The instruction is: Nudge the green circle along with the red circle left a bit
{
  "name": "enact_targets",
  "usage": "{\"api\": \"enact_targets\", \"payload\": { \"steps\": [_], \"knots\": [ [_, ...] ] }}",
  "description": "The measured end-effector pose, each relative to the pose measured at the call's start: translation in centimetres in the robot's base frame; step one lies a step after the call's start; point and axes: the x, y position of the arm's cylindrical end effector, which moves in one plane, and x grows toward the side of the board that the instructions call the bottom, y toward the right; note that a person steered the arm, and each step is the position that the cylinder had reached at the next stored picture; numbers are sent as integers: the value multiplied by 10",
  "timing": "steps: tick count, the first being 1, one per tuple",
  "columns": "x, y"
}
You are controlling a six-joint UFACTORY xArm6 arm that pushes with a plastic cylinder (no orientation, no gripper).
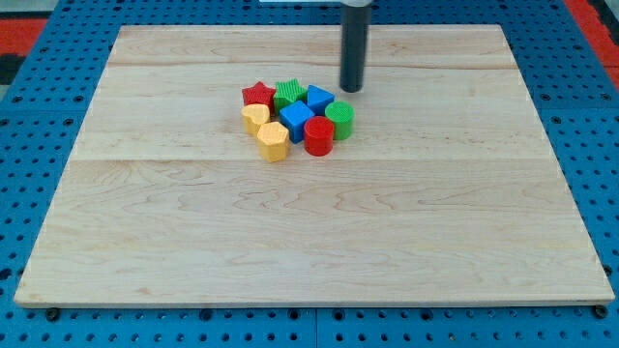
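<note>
Near the top-centre of the wooden bench (193, 242), a green circle (339, 120) and red circle (319, 136) stand upright, touching, at a block cluster's right edge. My tip (351, 89) sits just above the bench, behind the green circle. No fingers exist

Pale wooden board (309, 232) with smooth matt grain, ribbed-looking plastic green circle (339, 120) and red circle (319, 136), dark matt rod (354, 48)
</note>
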Motion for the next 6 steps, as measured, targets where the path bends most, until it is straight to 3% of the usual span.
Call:
{"api": "enact_targets", "payload": {
  "steps": [3,6],
  "knots": [
    [61,34],
    [63,0]
  ]
}}
